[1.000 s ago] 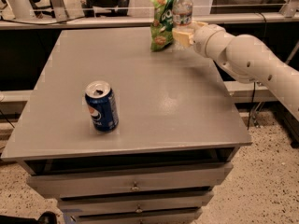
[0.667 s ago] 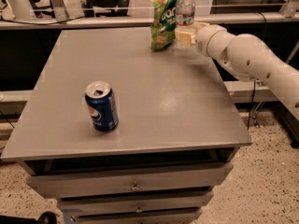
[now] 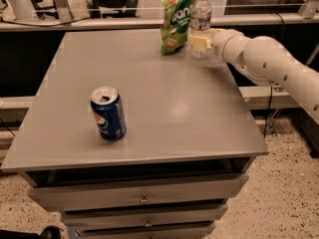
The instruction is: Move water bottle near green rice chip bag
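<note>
My claw (image 3: 201, 44) sits at the far right corner of the desk (image 3: 164, 98), opening around the lower body of the water bottle (image 3: 201, 15) just under its label band. The white arm (image 3: 269, 66) reaches in from the right edge. The bottle is upright between the fingers, white cap on top. I cannot tell whether its base rests on the desk or hangs just above it.

Just beside it on the left stands the green rice chip bag (image 3: 174, 19), also upright. The two look close enough to be touching, or nearly so.

By my reading the carry is as good as done, since the bottle is already next to the bag. What I think is left is to be sure the base is settled, finish letting go, and draw the claw off to the right without tipping either one. The Pepsi can (image 3: 108, 114) stands well apart at the near left, out of the way.
</note>
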Controlling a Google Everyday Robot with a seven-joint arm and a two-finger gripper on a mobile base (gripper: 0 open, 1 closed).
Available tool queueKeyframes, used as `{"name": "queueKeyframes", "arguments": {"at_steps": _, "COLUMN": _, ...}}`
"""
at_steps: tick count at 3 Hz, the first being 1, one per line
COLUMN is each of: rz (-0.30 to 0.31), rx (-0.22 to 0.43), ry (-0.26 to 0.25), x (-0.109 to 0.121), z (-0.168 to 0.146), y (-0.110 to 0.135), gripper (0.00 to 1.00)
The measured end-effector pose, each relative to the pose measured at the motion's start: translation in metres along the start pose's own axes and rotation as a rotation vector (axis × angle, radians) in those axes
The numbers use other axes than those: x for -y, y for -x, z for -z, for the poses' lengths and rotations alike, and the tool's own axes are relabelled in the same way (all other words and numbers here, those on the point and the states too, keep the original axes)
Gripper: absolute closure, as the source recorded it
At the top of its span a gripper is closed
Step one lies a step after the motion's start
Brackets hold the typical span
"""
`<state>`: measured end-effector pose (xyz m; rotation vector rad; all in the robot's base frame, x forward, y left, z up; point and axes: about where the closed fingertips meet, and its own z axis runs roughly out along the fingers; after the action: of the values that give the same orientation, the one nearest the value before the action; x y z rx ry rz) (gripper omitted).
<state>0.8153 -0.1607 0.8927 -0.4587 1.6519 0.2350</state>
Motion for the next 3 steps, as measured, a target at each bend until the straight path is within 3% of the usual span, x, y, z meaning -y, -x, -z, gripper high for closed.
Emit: {"name": "queueKeyframes", "arguments": {"at_steps": 3, "rz": -0.067, "rx": -0.044, "ry": -0.007, "x": 0.001, "z": -0.001, "y": -0.019, "gripper": 0.14}}
